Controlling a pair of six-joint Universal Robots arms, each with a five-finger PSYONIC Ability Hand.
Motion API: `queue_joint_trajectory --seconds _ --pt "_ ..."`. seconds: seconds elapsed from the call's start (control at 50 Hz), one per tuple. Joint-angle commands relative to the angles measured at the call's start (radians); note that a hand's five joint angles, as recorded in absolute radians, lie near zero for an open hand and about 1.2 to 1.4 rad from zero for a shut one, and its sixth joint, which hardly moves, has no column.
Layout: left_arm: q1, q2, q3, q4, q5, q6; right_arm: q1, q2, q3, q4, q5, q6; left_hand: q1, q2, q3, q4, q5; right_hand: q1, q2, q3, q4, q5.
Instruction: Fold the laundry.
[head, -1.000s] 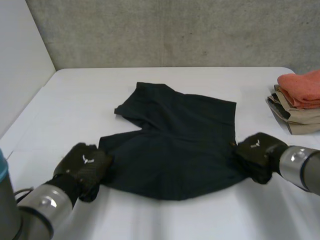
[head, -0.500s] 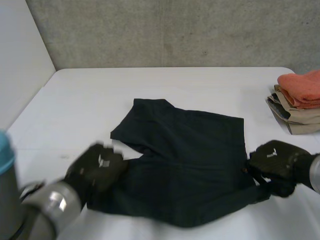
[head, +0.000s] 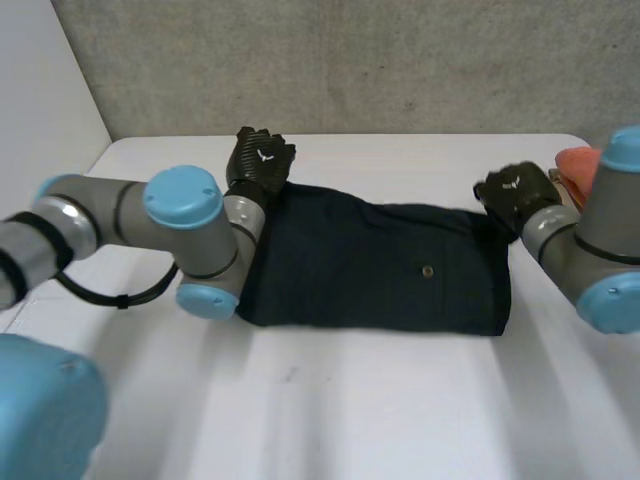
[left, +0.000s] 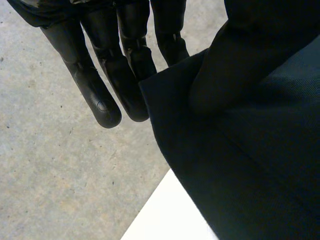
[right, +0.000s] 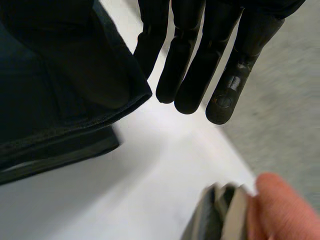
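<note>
So, the black shorts (head: 380, 275) lie folded in half across the white table (head: 350, 400), button side up, a long band running side to side. The left hand (head: 260, 160) is at the far left corner of the cloth and the right hand (head: 515, 192) at the far right corner. In each wrist view the fingers (left: 95, 85) are straight, with the cloth's edge caught on the thumb side and lifted off the table, so I read both as pinching a corner, not curled round it. Step in hand: laying down the first fold, not yet let go. The next move likely calls for both hands to lower and release the corners together, edges lined up, then a second fold end to end. A pile of folded clothes (right: 235, 212) sits just beyond the right hand.
</note>
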Motion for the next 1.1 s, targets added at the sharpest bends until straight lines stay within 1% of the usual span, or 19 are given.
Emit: queue_joint_trajectory --seconds 0.02,0.08,0.1,0.12,0.14,0.16,0.18,0.22,0.38,0.46,0.56,0.68,0.76,0.82,0.84,0.86,0.88,1.0,1.1 --pt "0.010 -0.199 0.250 -0.003 0.004 0.004 0.026 0.158 -0.117 -0.161 0.054 0.001 0.247 0.194 0.200 0.193 0.240 0.402 0.215 0.209 0.204 0.223" --pt "0.010 -0.237 0.287 -0.002 0.013 0.004 0.027 0.240 -0.190 -0.162 0.064 0.001 0.247 0.194 0.200 0.193 0.240 0.400 0.213 0.208 0.202 0.221" --pt "0.010 -0.239 0.286 0.001 0.019 0.004 0.027 0.255 -0.201 -0.160 0.069 0.001 0.247 0.194 0.200 0.193 0.240 0.144 -0.043 -0.048 -0.054 -0.035" --pt "0.008 -0.238 0.272 0.004 0.034 0.004 0.027 0.269 -0.214 -0.157 0.077 -0.001 -0.351 -0.404 -0.398 -0.405 -0.358 -0.268 -0.455 -0.461 -0.466 -0.447" --pt "0.008 -0.236 0.267 0.004 0.038 0.004 0.029 0.280 -0.223 -0.155 0.086 -0.002 -0.555 -0.608 -0.602 -0.609 -0.562 -0.714 -0.901 -0.906 -0.912 -0.893" --pt "0.008 -0.234 0.260 0.004 0.045 0.004 0.033 0.287 -0.229 -0.154 0.109 -0.007 -0.801 -0.854 -0.848 -0.855 -0.808 -0.820 -1.007 -1.012 -1.018 -0.999" --pt "0.007 -0.230 0.247 0.006 0.048 0.003 0.036 0.285 -0.226 -0.154 0.118 -0.010 -0.975 -1.028 -1.022 -1.028 -0.982 -0.820 -1.007 -1.012 -1.018 -0.999" --pt "0.002 -0.186 0.200 0.026 0.051 0.001 0.046 0.265 -0.218 -0.154 0.124 -0.003 -0.975 -1.028 -1.022 -1.028 -0.982 -0.820 -1.007 -1.012 -1.018 -0.999" --pt "0.002 0.086 -0.102 0.147 0.045 -0.031 0.050 -0.019 0.019 -0.143 0.114 0.043 -0.975 -1.028 -1.022 -1.028 -0.982 -0.820 -1.007 -1.012 -1.018 -0.999" --pt "0.002 0.227 -0.291 0.164 0.047 -0.050 0.046 -0.145 0.174 -0.015 0.057 0.095 -0.974 -1.027 -1.021 -1.028 -0.981 -0.820 -1.007 -1.012 -1.018 -0.999" --pt "-0.002 0.341 -0.477 0.166 0.048 -0.092 0.029 -0.173 0.251 0.134 -0.001 0.211 -0.975 -1.028 -1.022 -1.028 -0.982 -0.813 -1.000 -1.005 -1.011 -0.992" --pt "-0.006 0.411 -0.615 0.166 0.050 -0.174 0.004 -0.154 0.297 0.099 -0.037 0.261 -0.974 -1.027 -1.021 -1.028 -0.981 -0.751 -0.938 -0.943 -0.949 -0.930" --pt "-0.009 0.413 -0.641 0.166 0.045 -0.185 0.004 -0.078 0.289 0.035 -0.035 0.260 -0.974 -1.027 -1.021 -1.028 -0.981 -0.578 -0.765 -0.771 -0.776 -0.757" --pt "-0.007 0.411 -0.649 0.166 0.044 -0.185 0.004 -0.039 0.273 0.006 -0.035 0.255 -0.974 -1.027 -1.021 -1.028 -0.981 -0.276 -0.463 -0.469 -0.474 -0.455" --pt "-0.007 0.411 -0.649 0.166 0.044 -0.185 0.004 -0.033 0.266 0.004 -0.034 0.252 -0.974 -1.027 -1.021 -1.028 -0.981 -0.144 -0.332 -0.337 -0.342 -0.324" --pt "-0.007 0.410 -0.650 0.166 0.044 -0.185 0.004 -0.025 0.253 0.009 -0.029 0.246 -0.974 -1.027 -1.021 -1.028 -0.981 0.214 0.027 0.022 0.016 0.035" --pt "-0.007 0.410 -0.652 0.166 0.044 -0.185 0.003 -0.022 0.253 0.006 -0.026 0.241 -0.974 -1.027 -1.021 -1.028 -0.981 0.400 0.213 0.208 0.202 0.221" --pt "-0.004 0.416 -0.676 0.166 0.042 -0.185 -0.078 -0.080 0.305 -0.030 -0.031 0.196 -0.974 -1.027 -1.021 -1.028 -0.981 0.402 0.215 0.209 0.204 0.223" --pt "0.002 0.437 -0.698 0.166 0.041 -0.185 -0.181 -0.215 0.358 -0.014 -0.029 0.017 -0.974 -1.027 -1.021 -1.028 -0.981 0.402 0.215 0.209 0.204 0.223"
